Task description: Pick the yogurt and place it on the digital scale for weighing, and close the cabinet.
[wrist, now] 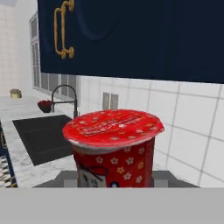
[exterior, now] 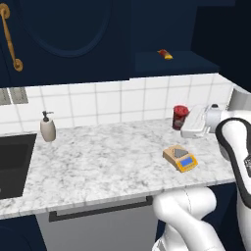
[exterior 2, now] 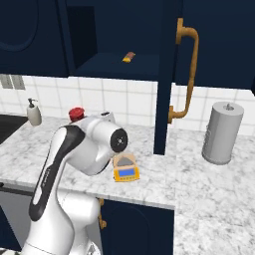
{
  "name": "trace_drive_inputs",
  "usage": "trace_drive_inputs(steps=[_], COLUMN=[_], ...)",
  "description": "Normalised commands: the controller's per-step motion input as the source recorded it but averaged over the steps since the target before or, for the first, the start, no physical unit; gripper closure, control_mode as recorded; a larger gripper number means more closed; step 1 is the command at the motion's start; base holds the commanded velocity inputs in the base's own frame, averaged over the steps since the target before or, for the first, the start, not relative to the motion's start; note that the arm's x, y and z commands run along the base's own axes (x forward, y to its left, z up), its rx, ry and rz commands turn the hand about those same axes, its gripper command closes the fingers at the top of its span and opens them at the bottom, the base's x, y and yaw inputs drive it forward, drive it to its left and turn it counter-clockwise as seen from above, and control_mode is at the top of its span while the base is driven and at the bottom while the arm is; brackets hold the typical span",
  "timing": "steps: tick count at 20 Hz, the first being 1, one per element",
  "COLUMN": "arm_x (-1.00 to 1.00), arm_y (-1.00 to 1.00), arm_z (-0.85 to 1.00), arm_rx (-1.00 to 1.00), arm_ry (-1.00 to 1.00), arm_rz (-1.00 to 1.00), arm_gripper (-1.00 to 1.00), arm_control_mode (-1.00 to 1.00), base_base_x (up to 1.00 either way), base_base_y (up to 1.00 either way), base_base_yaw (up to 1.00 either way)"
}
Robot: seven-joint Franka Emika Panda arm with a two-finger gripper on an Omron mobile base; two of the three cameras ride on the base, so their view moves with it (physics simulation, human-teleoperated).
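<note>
No readable text anywhere, print on the yogurt (wrist: 113, 148) lid blurred, digital scale (exterior: 180, 158) display blank

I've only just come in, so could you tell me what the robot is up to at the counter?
The robot's hand is shut on the red yogurt cup, holding it near the tiled wall, above and behind the small digital scale. The scale sits on the marble counter with nothing on it yet. Overhead, the navy cabinet is open, its door swung out toward the room, and a small packet lies on its shelf. A soap dispenser stands by the sink.
</note>
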Motion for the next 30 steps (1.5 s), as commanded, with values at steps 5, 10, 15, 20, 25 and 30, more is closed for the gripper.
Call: trace_drive_inputs(steps=[5,10,15,20,25,30], arm_x=[0.12,0.05,0.0,0.01,0.12,0.01], arm_y=[-0.17,-0.49,-0.42,-0.24,-0.37,-0.34], arm_z=[-0.5,-0.33,-0.3,-0.23,-0.17,-0.21], arm_rx=[0.01,0.02,0.0,0.0,0.02,0.02], arm_ry=[-0.04,0.0,0.0,0.0,0.0,0.0], arm_rz=[0.04,0.09,0.09,0.02,0.0,0.02], arm_gripper=[1.0,1.0,1.0,1.0,1.0,1.0], arm_control_mode=[-1.0,-1.0,-1.0,-1.0,-1.0,-1.0], base_base_x=[0.0,0.0,0.0,0.0,0.0,0.0], base_base_y=[0.0,0.0,0.0,0.0,0.0,0.0], base_base_yaw=[0.0,0.0,0.0,0.0,0.0,0.0])
